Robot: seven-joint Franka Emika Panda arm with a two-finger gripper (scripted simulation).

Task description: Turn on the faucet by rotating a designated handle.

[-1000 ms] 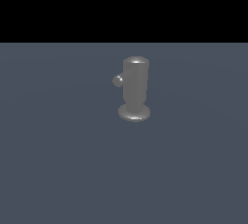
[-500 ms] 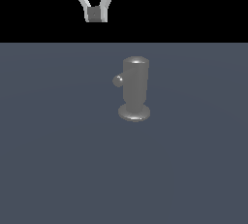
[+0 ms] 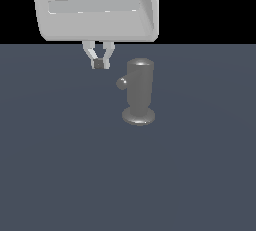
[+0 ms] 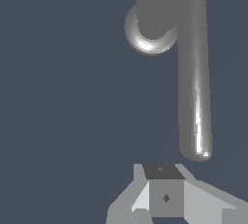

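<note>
A: Arm pose, this entry?

B: One Panda arm, entering from the top of the exterior view. The big pale wrist housing [image 3: 95, 9] fills the upper part of that view, and the gripper [image 3: 100, 64] hangs straight down beneath it, fingers pointing at the floor.

A: Finger state?

B: The two fingers converge to a V and their tips meet — closed, with nothing between them. The wrist view agrees: the dark pads [image 4: 162, 189] sit pressed together, no gap, no object held.

A: Where is the faucet?

B: The faucet [image 3: 139, 95] stands upright on the dark blue-grey floor [image 3: 60, 175], near the middle of the scene, on its wider round foot. It lies toward the exterior view's right of the gripper, close by but not touching it.

A: And the handle?

B: In the exterior view the handle [image 3: 121, 83] shows end-on, as a small knob on the faucet's side toward that view's left, about halfway up the cylinder. The fingertips hang just beside it and slightly higher — apart from it. In the wrist view the handle [image 4: 194, 87] reads as a long straight rod with a rounded tip, that tip lying near the closed fingertips without contact.

A: Counts?

B: One arm, one gripper, two fingers. One faucet, one handle, one foot disc.
</note>
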